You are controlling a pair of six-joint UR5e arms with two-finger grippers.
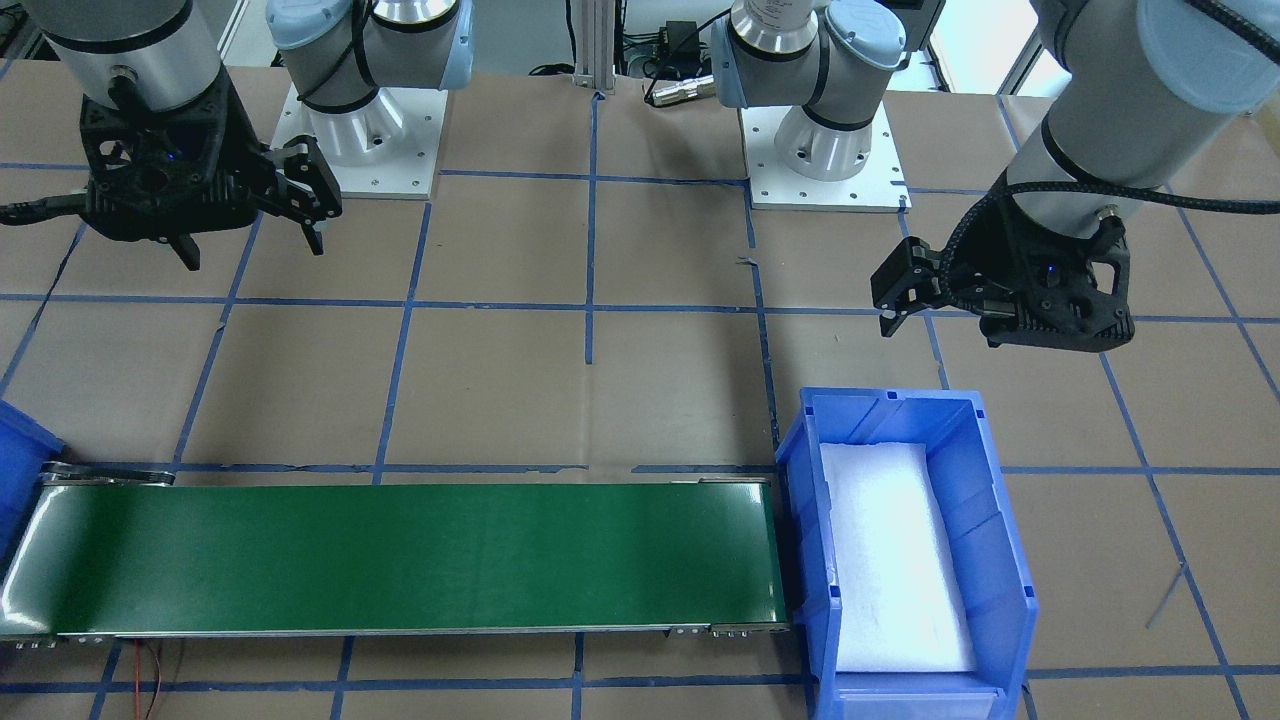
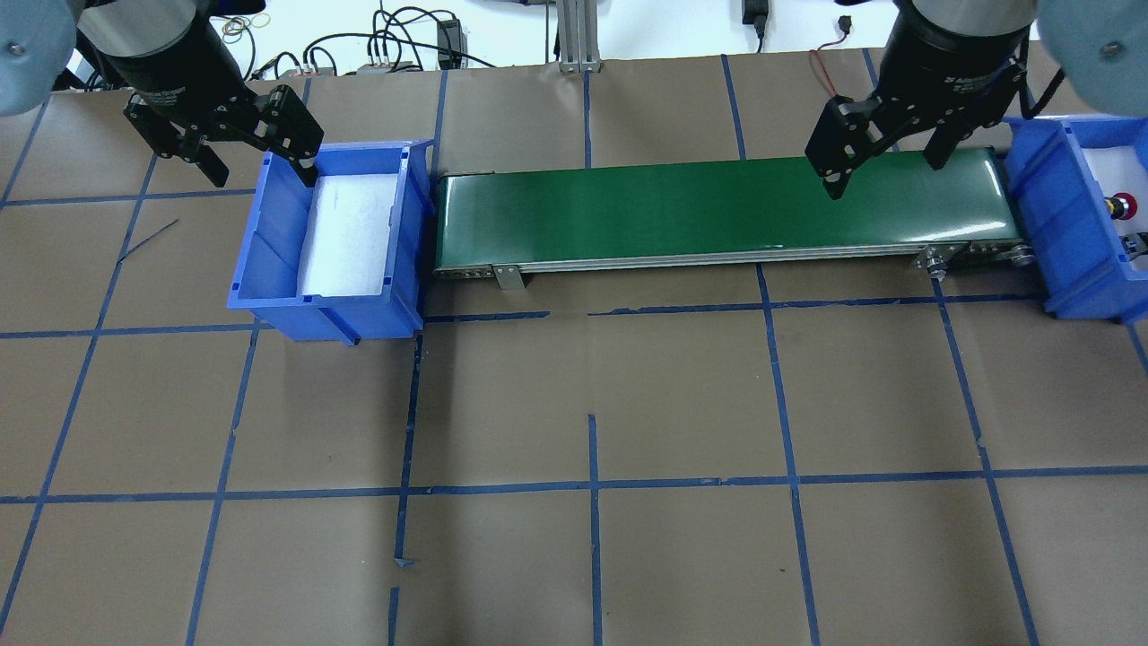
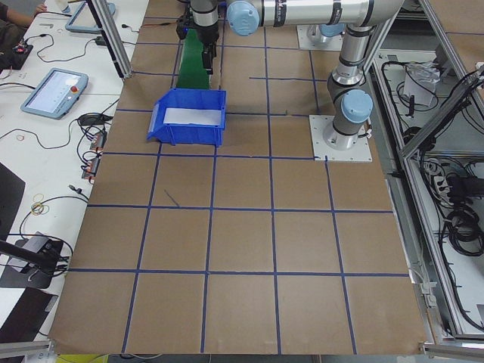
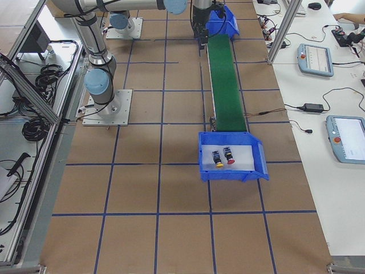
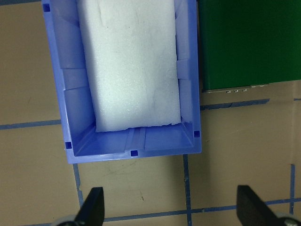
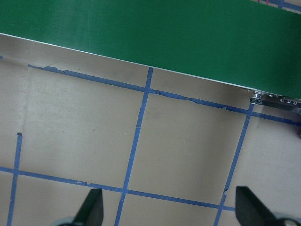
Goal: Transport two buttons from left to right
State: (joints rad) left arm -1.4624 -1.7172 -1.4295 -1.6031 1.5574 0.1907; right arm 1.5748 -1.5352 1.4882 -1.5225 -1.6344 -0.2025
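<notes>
The yellow button (image 4: 217,160) and the red button (image 4: 228,156) lie side by side on white foam in the right blue bin (image 4: 251,171). In the overhead view the red cap (image 2: 1121,206) shows at the frame's right edge. My left gripper (image 2: 258,161) is open and empty, hovering just off the robot-side edge of the left blue bin (image 2: 269,305), which holds only white foam (image 5: 134,70). My right gripper (image 2: 885,170) is open and empty above the table on the robot side of the green conveyor belt (image 2: 673,211). Its wrist view shows belt edge and table between the fingertips (image 6: 91,209).
The conveyor (image 1: 400,555) runs between the two bins. The robot bases (image 1: 365,130) stand on white plates behind it. The table is brown paper with a blue tape grid (image 2: 592,484). Operator desks with tablets (image 4: 316,57) line the far side.
</notes>
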